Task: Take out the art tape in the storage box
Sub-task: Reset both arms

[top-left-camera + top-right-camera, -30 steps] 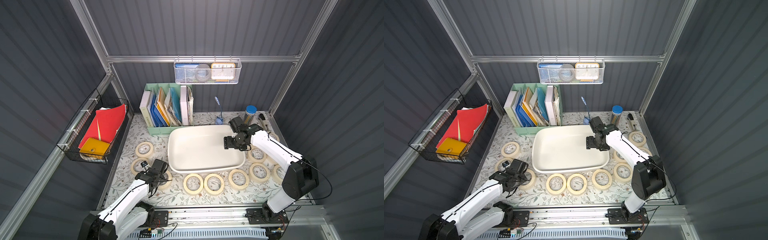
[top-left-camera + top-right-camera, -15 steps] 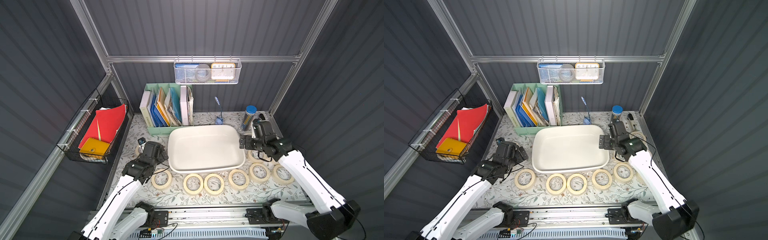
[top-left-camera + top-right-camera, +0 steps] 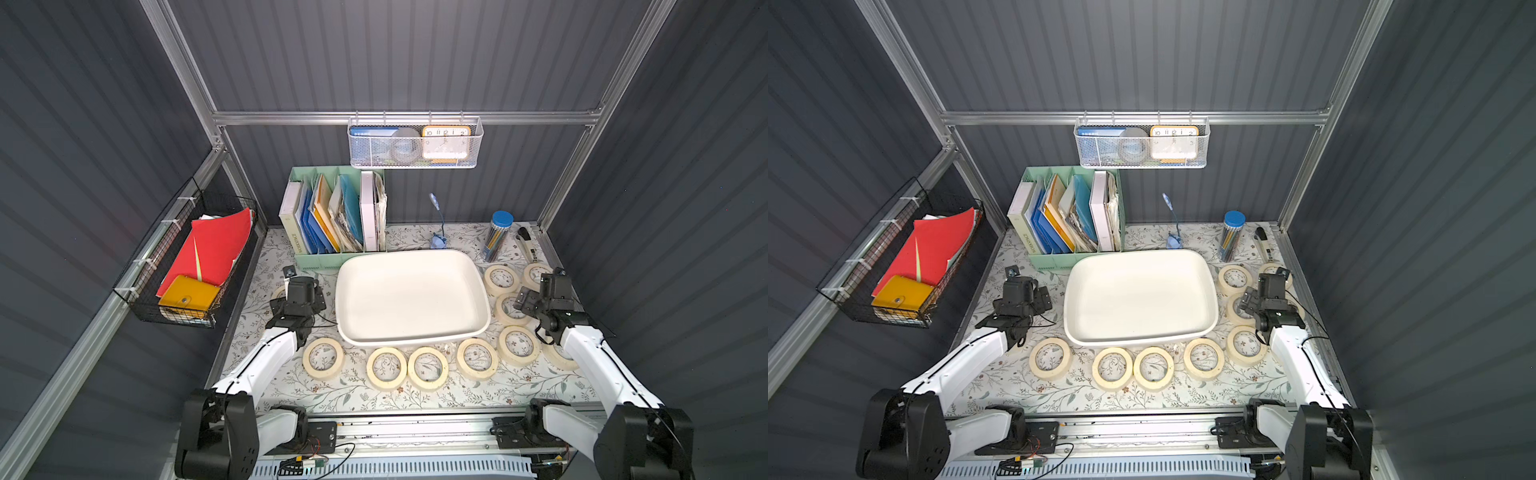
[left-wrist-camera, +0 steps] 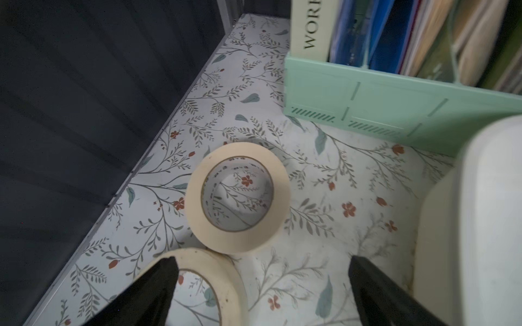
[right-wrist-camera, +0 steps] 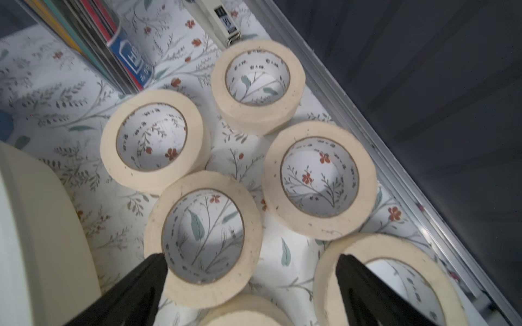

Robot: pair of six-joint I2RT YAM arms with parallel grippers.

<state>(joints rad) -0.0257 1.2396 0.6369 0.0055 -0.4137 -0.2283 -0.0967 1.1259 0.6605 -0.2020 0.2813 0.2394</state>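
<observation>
Where both top views look down: the storage box (image 3: 411,297) sits in the middle of the floral surface (image 3: 353,399), its floor showing plain white.
Art tape, top views: the art tape (image 3: 428,385) lies flat on the surface outside the box, in a row along its near rim and a cluster off its right end; a sliver of one more roll (image 3: 277,292) shows beside the left arm (image 3: 270,353).
Surroundings, top views: a mint-green file organiser (image 3: 332,259) stands just behind the box; a pencil tube (image 3: 496,237) and a stapler (image 3: 524,245) sit at the back right; a white mesh basket (image 3: 415,160) hangs on the rear wall, a black wire basket (image 3: 187,266) on the left wall.
Claws, top views: the left claw (image 3: 297,301) hovers just left of the box, the right claw (image 3: 540,297) over the right-hand cluster; each wrist hides its jaws from above.
Left wrist view: two rolls (image 4: 240,241) (image 4: 223,265) lie flat, just beside each other, with the organiser (image 4: 367,104) and the box wall (image 4: 466,225) near; the fingers (image 4: 152,290) stand wide apart, gripping nothing, one crossing the nearer roll's rim, contact unclear.
Right wrist view: six rolls (image 5: 271,180) lie packed close, the tube (image 5: 127,56), the stapler (image 5: 223,25) and the box wall (image 5: 42,225) around them; the fingers (image 5: 132,293) stand wide apart, gripping nothing, each crossing a roll's rim, contact unclear.
</observation>
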